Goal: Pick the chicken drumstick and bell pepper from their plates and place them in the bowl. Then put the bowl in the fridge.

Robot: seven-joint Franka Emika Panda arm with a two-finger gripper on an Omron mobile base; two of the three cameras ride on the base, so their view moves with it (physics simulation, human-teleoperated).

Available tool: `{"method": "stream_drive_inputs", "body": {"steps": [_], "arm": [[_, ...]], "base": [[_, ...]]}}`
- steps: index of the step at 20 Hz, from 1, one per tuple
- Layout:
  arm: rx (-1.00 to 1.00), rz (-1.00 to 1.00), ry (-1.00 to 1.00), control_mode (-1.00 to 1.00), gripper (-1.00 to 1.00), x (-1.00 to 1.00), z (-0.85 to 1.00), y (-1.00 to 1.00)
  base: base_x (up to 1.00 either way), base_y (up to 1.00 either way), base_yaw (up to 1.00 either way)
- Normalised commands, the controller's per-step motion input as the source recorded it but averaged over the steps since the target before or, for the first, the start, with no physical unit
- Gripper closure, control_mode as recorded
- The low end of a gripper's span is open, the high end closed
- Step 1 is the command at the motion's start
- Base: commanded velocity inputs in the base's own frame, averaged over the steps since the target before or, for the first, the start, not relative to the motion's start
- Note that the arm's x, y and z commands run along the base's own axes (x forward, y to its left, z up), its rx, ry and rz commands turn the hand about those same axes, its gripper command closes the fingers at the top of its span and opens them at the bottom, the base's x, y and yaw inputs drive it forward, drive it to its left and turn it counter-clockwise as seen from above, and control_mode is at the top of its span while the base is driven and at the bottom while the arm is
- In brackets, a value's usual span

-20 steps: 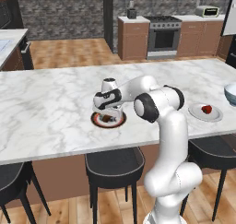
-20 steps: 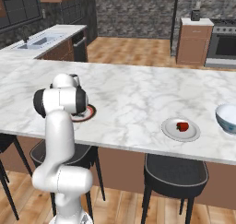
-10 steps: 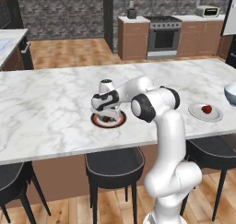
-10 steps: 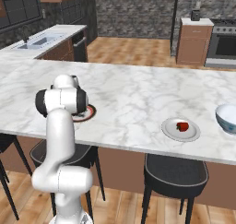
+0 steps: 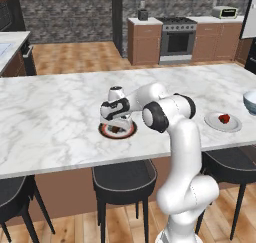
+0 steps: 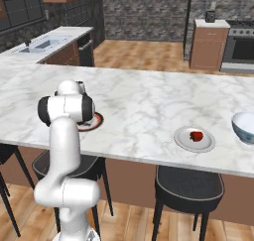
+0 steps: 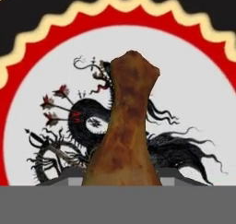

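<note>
Two things have to end up in the bowl, and neither is there yet: the bell pepper sits on the plain white plate near the right end of the marble counter, well apart from the arm, and the chicken drumstick lies on the patterned plate with the red-and-cream rim. The gripper is low over that plate, right down at the meat.

In the hand view the drumstick rises up the middle of the frame, and the grey tips either side of its thick end look close against it. Whether they are actually pressing on it or just beside it I can't tell from here, so I can't tell if the jaws have a hold.

The worry is the shape. The drumstick tapers toward the bone end, so a squeeze at the thick end could push it out along its length, or let it swing once lifted. If the jaws close only partway, it may slide out on the way up and drop back on the plate, or roll onto the counter. The fingers sit very low too; any further drop might press on the plate and shove it across the marble.
</note>
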Motion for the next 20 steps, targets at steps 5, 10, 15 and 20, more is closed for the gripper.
{"method": "stream_drive_inputs", "body": {"steps": [5,10,15,20], "arm": [[0.00,0.00,0.00,-1.00,1.00,-0.29,0.25,-0.18],[0.00,0.05,0.03,-1.00,1.00,-0.43,0.38,-0.30],[0.02,0.11,0.01,-1.00,1.00,-0.50,0.32,-0.43],[0.05,0.17,0.00,-1.00,1.00,-0.55,0.25,-0.55]], "base": [[0.00,0.00,0.00],[0.00,0.00,0.00],[0.00,0.00,0.00],[0.00,0.00,0.00]]}}
